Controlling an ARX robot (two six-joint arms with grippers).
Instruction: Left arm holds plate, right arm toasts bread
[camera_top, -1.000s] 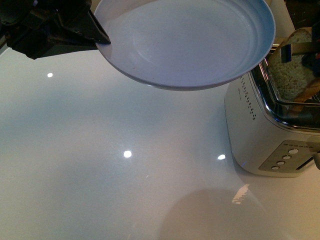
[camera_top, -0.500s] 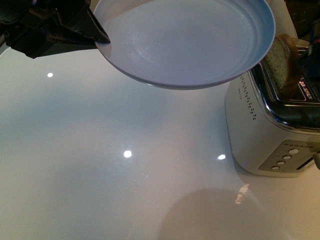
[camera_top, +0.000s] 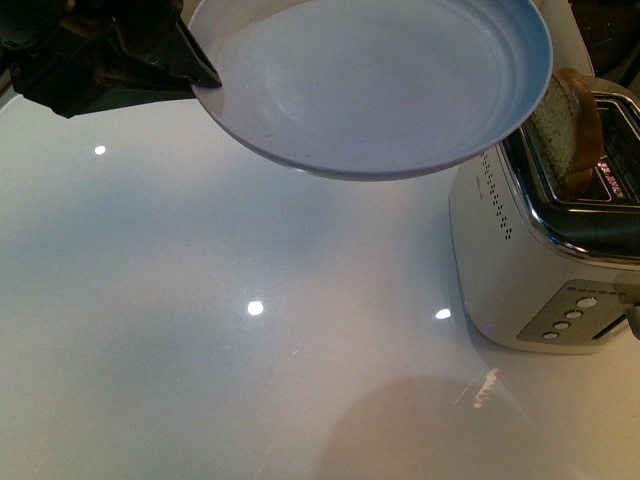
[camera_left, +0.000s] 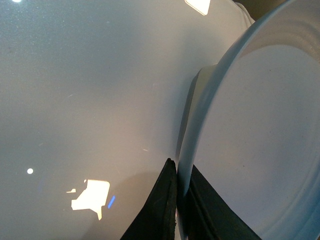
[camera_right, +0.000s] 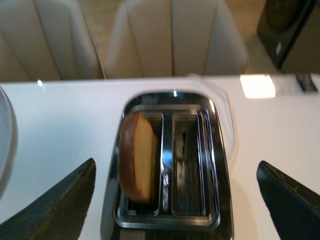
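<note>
Because the left arm (camera_top: 190, 68) grips the plate (camera_top: 370, 90) only by its rim, jaws closed on the 9 o'clock edge, the plate hangs over the bench (camera_top: 200, 380) at 12 o'clock in the front view and could tip or slide out if jolted. The bread (camera_top: 568, 130) stands in the toaster (camera_top: 520, 270) at 3 o'clock, in the slot (camera_right: 145, 206) nearer the plate, leaning and well proud; pushed down crooked, it may jam. The right arm (camera_right: 176, 165) hovers above the toaster, jaws wide open and empty. Coming down, it might clip the plate's rim close by.
</note>
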